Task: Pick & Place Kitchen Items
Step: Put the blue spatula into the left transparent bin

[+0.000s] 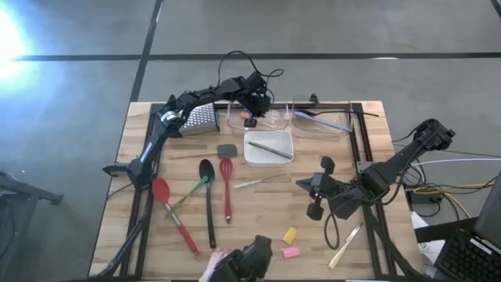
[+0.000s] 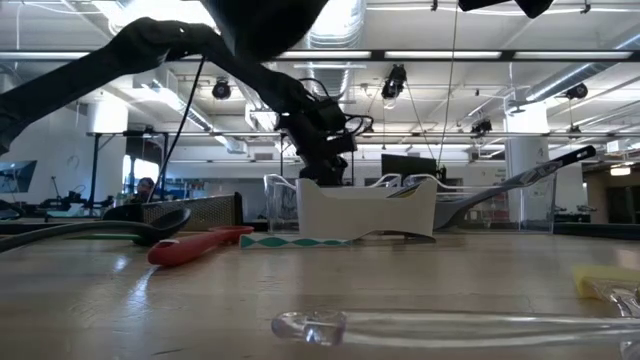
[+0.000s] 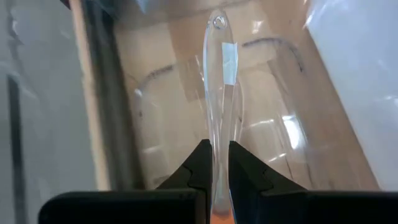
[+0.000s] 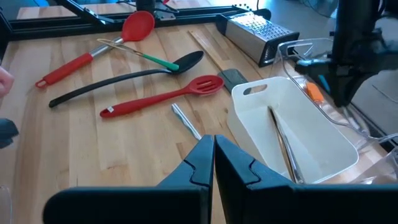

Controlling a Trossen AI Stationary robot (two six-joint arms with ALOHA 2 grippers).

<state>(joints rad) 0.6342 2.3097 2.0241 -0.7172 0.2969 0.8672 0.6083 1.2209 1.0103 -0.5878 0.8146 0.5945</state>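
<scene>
Overhead, the left gripper (image 1: 252, 100) reaches across the far edge of the table (image 1: 141, 227) and hangs over the left clear bin (image 1: 270, 121), its fingers (image 3: 200, 168) pinched on a clear plastic utensil (image 3: 221, 93) whose handle points away over the bin; a pale sticker on that handle carries no writing that can be read. The orange piece (image 1: 249, 121) under the gripper is the head of that utensil. The right gripper (image 1: 317, 192) hovers over the table's right half near the white square tray (image 1: 268, 147), its fingers (image 4: 199, 165) pressed together and holding nothing. A metal utensil (image 4: 283, 143) lies inside the tray. The steel box grater (image 1: 202, 117) lies beside the left bin. On the open wood lie a red slotted spatula (image 1: 226, 188), a black spoon (image 1: 208, 200), a red spoon (image 1: 168, 207), a green-handled utensil (image 1: 192, 192) crossing it, a grey piece (image 1: 227, 150), a yellow piece (image 1: 290, 234) and a pink piece (image 1: 290, 252). A grey spoon (image 1: 321, 119) rests in the right clear bin (image 1: 333, 125). No brand or lettering is legible anywhere.
</scene>
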